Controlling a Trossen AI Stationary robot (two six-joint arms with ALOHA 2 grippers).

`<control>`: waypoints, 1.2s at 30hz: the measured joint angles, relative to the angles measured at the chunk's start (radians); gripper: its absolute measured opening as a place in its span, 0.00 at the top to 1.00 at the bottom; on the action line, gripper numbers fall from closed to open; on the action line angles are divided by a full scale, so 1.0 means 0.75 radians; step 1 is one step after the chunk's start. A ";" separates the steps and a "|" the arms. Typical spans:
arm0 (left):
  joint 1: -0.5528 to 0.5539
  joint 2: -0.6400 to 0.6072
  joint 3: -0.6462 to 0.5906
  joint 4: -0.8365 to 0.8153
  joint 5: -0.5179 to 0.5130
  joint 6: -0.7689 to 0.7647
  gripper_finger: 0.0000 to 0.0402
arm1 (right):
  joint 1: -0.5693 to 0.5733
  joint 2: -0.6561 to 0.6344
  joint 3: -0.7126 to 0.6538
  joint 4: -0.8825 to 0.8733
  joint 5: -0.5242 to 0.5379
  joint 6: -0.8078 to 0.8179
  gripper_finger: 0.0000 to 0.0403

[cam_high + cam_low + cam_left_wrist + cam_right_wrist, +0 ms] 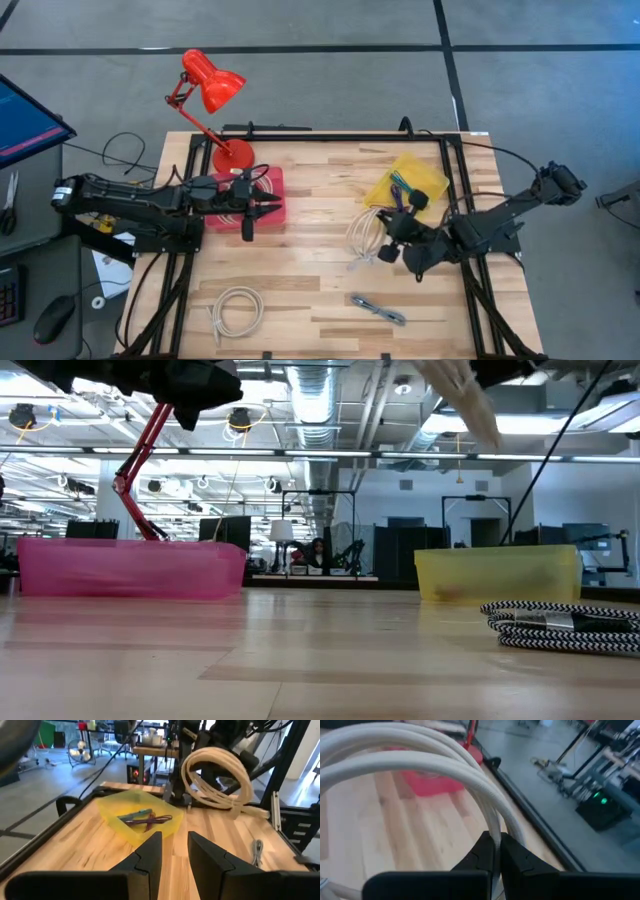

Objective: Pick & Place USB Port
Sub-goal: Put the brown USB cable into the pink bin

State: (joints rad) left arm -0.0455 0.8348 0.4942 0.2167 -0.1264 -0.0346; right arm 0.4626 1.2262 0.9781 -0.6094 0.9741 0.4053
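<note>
Right gripper (496, 851): clamped on white cable coil (420, 765).
Risk: thin pinch, loops dangling below; slippage or snagging is judged possible.
Left gripper (174, 851): partly apart, empty.

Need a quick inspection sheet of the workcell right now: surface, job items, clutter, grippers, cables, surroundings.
Surface: wooden table, flat.
Job's things: pink bin on the left; yellow bin on the right, holding small cables.
Clutter: red desk lamp at the far-left corner.
Grippers: left gripper over the pink bin, fingers apart, empty. Right gripper shut on white cable coil, lifted.
Cables: cream coil near-left; grey cable near-centre; braided black-and-white cable in the low view.
Surroundings: monitor, mouse beside the table.
</note>
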 joint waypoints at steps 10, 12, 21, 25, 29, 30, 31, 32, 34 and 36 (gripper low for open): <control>0.000 0.141 0.000 0.237 0.171 0.004 0.77 | -0.148 0.153 -0.001 0.251 -0.010 -0.241 1.00; 0.000 0.199 0.000 0.303 0.180 0.004 0.77 | -0.178 0.182 -0.001 0.324 -0.043 -0.299 1.00; 0.000 0.340 0.000 0.429 0.180 -0.024 0.77 | -0.332 0.303 -0.002 0.724 -0.155 -0.525 1.00; 0.000 0.340 0.000 0.436 0.180 -0.065 0.77 | -0.377 0.349 -0.002 0.909 -0.226 -0.649 1.00; 0.000 0.340 0.000 0.443 0.180 -0.071 0.77 | -0.414 0.397 -0.001 1.008 -0.294 -0.684 1.00; 0.000 0.340 0.000 0.443 0.180 -0.071 0.77 | -0.420 0.408 -0.001 1.013 -0.296 -0.684 1.00; 0.000 0.340 0.000 0.444 0.180 -0.071 0.77 | -0.425 0.418 -0.002 1.014 -0.294 -0.685 1.00; 0.000 0.340 0.000 0.445 0.180 -0.071 0.77 | -0.430 0.430 -0.002 1.030 -0.294 -0.689 1.00; 0.000 0.340 0.000 0.447 0.180 -0.077 0.77 | -0.437 0.444 -0.002 1.038 -0.293 -0.693 1.00; 0.000 0.340 0.000 0.450 0.180 -0.081 0.77 | -0.440 0.447 -0.002 1.036 -0.296 -0.693 1.00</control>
State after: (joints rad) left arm -0.0452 1.0897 0.4942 0.5544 0.0086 -0.0951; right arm 0.1327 1.5616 0.9768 0.1678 0.7525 -0.1146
